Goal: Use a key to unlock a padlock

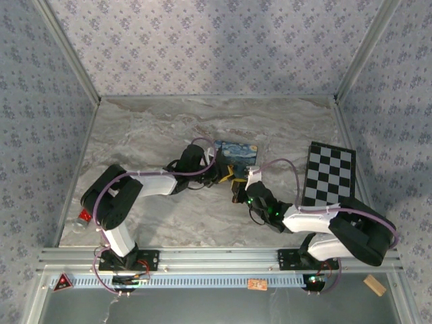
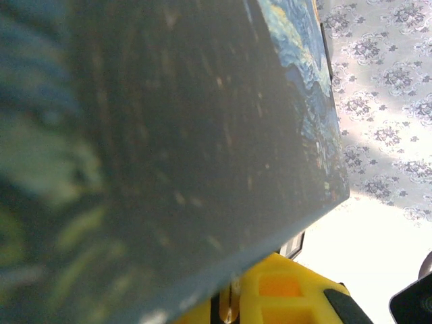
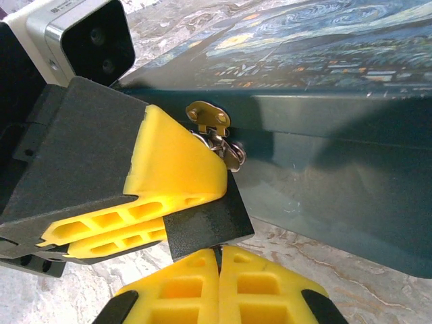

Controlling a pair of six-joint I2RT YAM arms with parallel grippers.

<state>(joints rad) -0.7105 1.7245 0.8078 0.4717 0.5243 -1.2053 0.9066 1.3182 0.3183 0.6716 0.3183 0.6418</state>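
Marble surface (image 1: pixel 135 142), box (image 1: pixel 237 152) central. Padlock (image 3: pixel 206 228) is hanging on the box's hasp (image 3: pixel 209 116). Left end effector (image 3: pixel 194 208), at 9 o'clock, is gripping it steady. Right end effector (image 3: pixel 219 256), at 6 o'clock, is seemingly pinching the key (image 3: pixel 217 248) beneath it.

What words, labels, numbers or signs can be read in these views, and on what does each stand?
No text reads clearly in any view.
Fine print on the white-and-black camera module: too small to read.
Red triangular sign on the aluminium front rail: symbol too small to read.
Small orange tag on that rail: blurred.
Blue swirl-painted box: painted picture, no words visible.
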